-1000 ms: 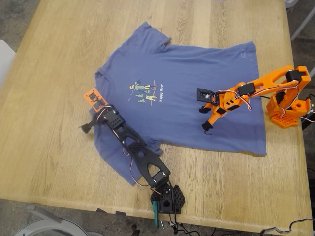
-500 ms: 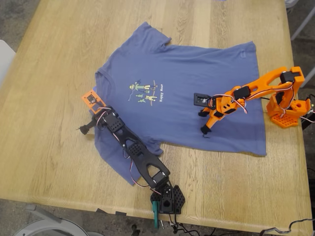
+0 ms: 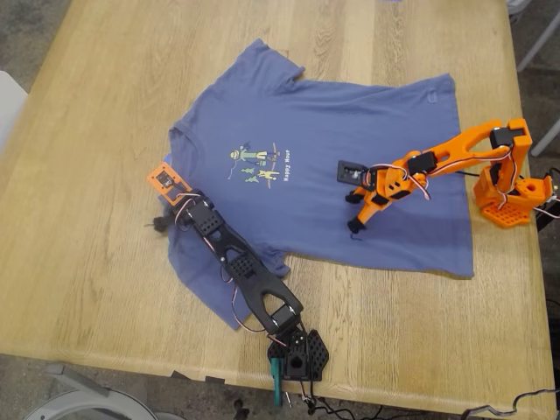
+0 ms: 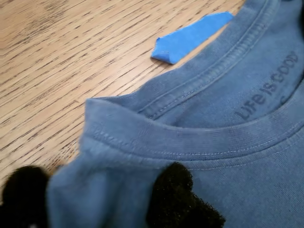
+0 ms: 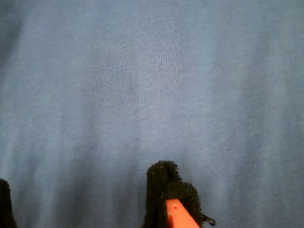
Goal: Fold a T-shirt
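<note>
table [image 3: 105,131] bare around T-shirt [image 3: 350,131] | tape scrap [image 4: 190,37] beside collar

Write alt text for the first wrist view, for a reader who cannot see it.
Close-up of the slate-blue T-shirt at its ribbed collar, where a bunched fold of fabric sits between my first gripper's black padded fingers. Behind the collar lies a small blue tape scrap on the wooden table, and faint lettering shows inside the neck.

Readable text on the shirt

We read "LIFE IS GOOD" printed inside the neckband of the slate-blue cotton T-shirt [image 4: 228,142]; its small white chest text [image 3: 287,171] looks like "Happy Hour".
</note>
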Robot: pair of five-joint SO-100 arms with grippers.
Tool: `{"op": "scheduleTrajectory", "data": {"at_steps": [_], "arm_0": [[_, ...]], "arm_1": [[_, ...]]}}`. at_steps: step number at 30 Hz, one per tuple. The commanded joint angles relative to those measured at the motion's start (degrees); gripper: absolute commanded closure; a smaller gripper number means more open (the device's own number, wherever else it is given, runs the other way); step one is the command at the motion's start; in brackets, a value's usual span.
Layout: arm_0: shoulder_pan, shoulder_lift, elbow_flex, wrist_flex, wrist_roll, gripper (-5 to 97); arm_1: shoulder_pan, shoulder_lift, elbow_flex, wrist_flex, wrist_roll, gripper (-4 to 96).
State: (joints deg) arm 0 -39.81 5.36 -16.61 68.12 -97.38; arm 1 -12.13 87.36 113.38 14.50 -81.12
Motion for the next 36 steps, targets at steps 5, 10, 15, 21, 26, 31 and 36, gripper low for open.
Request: {"op": "scheduleTrajectory", "data": {"at_steps": [5,10,15,21,26,31,36], "arm_0": [[1.49,-0.53,-2.29,2.55,-3.43,71],[1.67,-1.85,-2.37,2.11,-3.60,63],[1.93,-2.81,-2.37,0.44,-2.72,49],[2.02,-4.13,-1.49,-1.32,-0.97,47],[1.85,-4.39,-0.35,-1.76,-0.53,65],[2.20,-4.75,-0.35,0.79,-0.44,79],[1.93,-4.66,-0.79,4.66,-0.44,91]], "arm_1": [[1.23,1.93,-3.16,0.18,0.09,52.0],[2.02,2.37,-3.78,1.05,-0.09,52.0],[1.76,2.55,-3.78,1.49,-0.09,52.0],[1.14,2.46,-3.87,1.49,0.00,52.0],[1.32,2.72,-4.31,1.67,0.18,52.2],[1.85,3.25,-4.39,2.55,0.09,52.2],[2.64,4.39,-3.60,4.66,0.09,52.2]]}}
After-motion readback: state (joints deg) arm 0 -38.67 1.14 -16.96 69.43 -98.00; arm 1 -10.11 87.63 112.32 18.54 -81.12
